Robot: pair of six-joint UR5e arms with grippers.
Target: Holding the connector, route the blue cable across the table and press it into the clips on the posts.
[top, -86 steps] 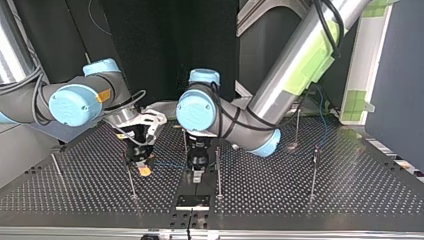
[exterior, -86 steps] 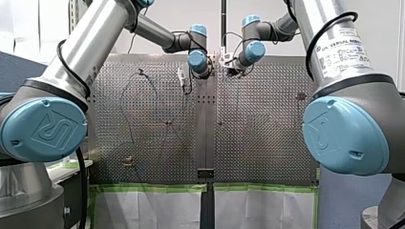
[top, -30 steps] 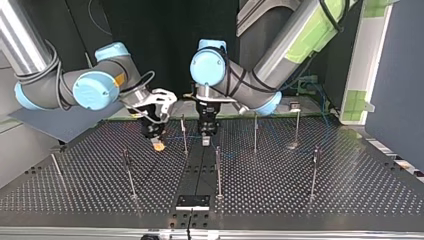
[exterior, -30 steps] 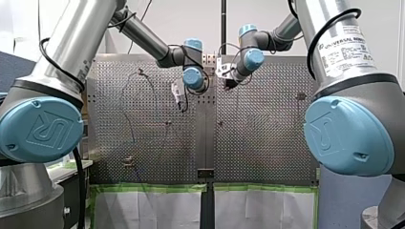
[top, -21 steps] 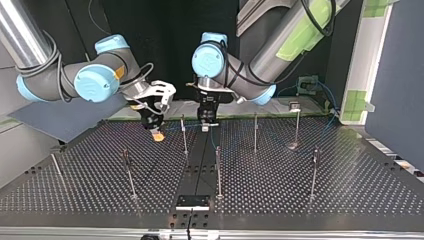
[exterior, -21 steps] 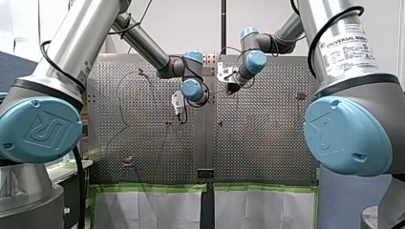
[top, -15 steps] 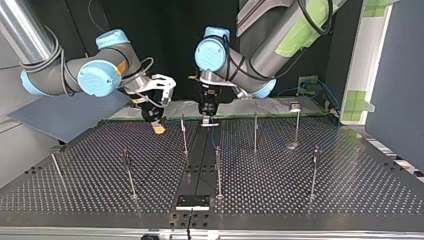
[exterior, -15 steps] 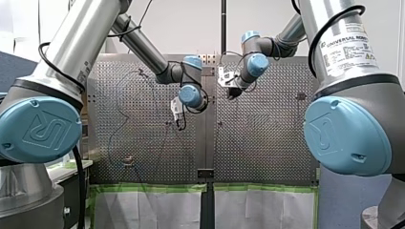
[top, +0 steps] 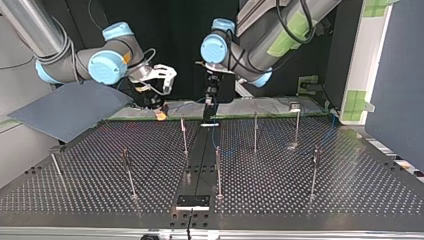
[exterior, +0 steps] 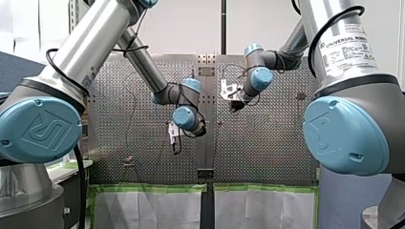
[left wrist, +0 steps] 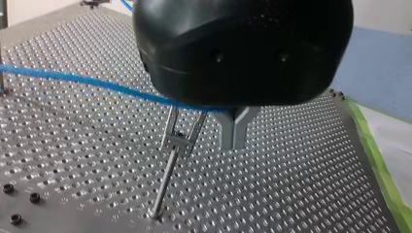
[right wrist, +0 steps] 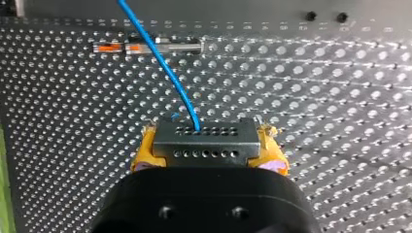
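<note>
My right gripper (right wrist: 209,148) has yellow pads and is shut on a dark grey connector (right wrist: 204,141) with rows of small holes. The blue cable (right wrist: 160,63) leaves the connector's face and runs over the perforated table. In the top view my right gripper (top: 160,115) hangs at the far edge, left of centre. My left gripper (top: 206,114) hangs beside it at the middle. In the left wrist view the blue cable (left wrist: 73,77) runs into my left gripper (left wrist: 234,141), whose fingers are shut on it. A clip on a thin post (left wrist: 180,141) stands just beside these fingers.
Several thin posts (top: 218,170) stand upright across the table, another (top: 255,132) further back. A grey-blue mat (top: 70,107) lies off the table at the top view's left. A black plate (top: 192,201) sits at the near edge. Green tape (left wrist: 384,179) marks the table's border.
Both arms have drawn back toward the top view's far edge, lower in the front view, the left gripper furthest. The cable has come along with them. Both grips are unchanged.
</note>
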